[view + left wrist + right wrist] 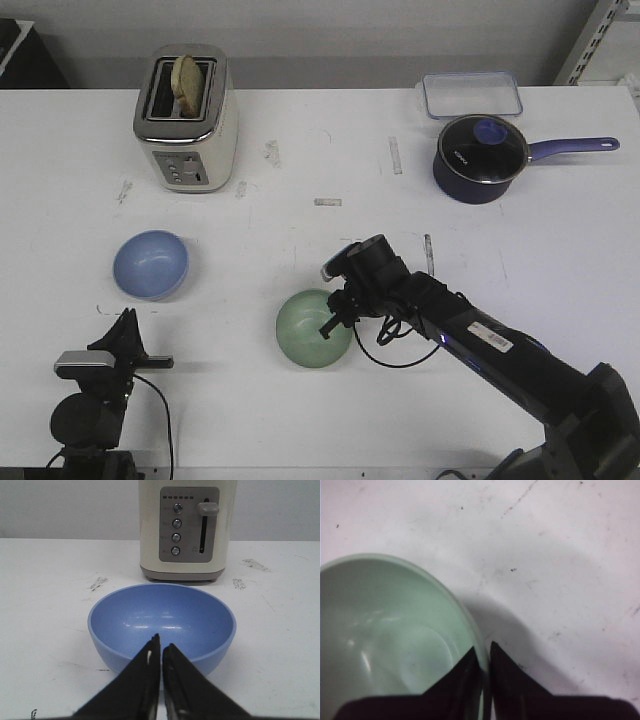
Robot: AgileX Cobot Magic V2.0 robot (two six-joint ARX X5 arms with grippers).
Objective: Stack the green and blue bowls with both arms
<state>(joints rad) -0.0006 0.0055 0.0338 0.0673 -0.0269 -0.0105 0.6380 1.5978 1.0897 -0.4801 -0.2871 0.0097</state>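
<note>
The pale green bowl (312, 330) sits near the table's front middle. My right gripper (333, 318) is shut on its right rim, one finger inside and one outside; in the right wrist view the gripper (483, 652) pinches the rim of the bowl (385, 640). The blue bowl (150, 264) stands upright at the left, in front of the toaster. My left gripper (126, 322) is low at the front left, short of the blue bowl. In the left wrist view the gripper (160, 644) is shut and empty, just before the blue bowl (162, 620).
A cream toaster (187, 117) with a slice of bread stands at the back left; it also shows in the left wrist view (182, 529). A dark purple saucepan with glass lid (482, 156) and a clear container (471, 95) stand at the back right.
</note>
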